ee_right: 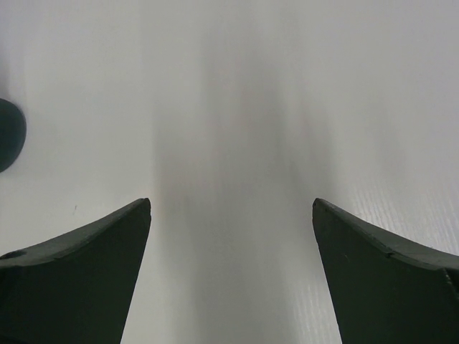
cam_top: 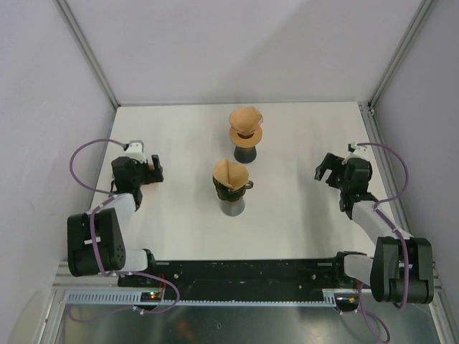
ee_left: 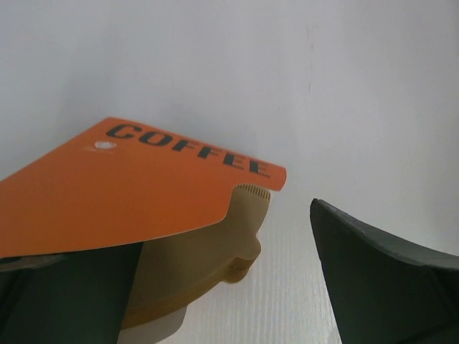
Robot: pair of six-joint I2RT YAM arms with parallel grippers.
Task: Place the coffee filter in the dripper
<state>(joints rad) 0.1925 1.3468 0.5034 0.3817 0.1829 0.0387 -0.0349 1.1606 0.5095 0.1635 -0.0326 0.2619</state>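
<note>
Top view: left gripper [cam_top: 149,170] is sitting at the left of the worktop [cam_top: 301,129], with right gripper [cam_top: 324,170] mirroring it on the right. Both are well apart from the near dripper [cam_top: 231,193] and far dripper [cam_top: 246,136] mid-worktop. Each dripper is showing a tan-brown cone in its mouth; can't tell if that's a seated filter. The lane from left gripper to near dripper is looking open. Side wall [cam_top: 43,107] is crowding the left arm's outer side, so I'd be swinging inward only.

Left wrist: gripper is spread, pinching nothing. Filter pack [ee_left: 143,186], an orange "COFFEE" card over tan filters [ee_left: 215,244], is lying by the left finger, with a gap to the right one. Judgement: be centring on the tan edge poking past the card and closing gently, taking paper, not card.

Right wrist: gripper is spread, with bare worktop between the fingers. A dark rounded thing [ee_right: 8,132] is showing at the left edge, unidentifiable.
</note>
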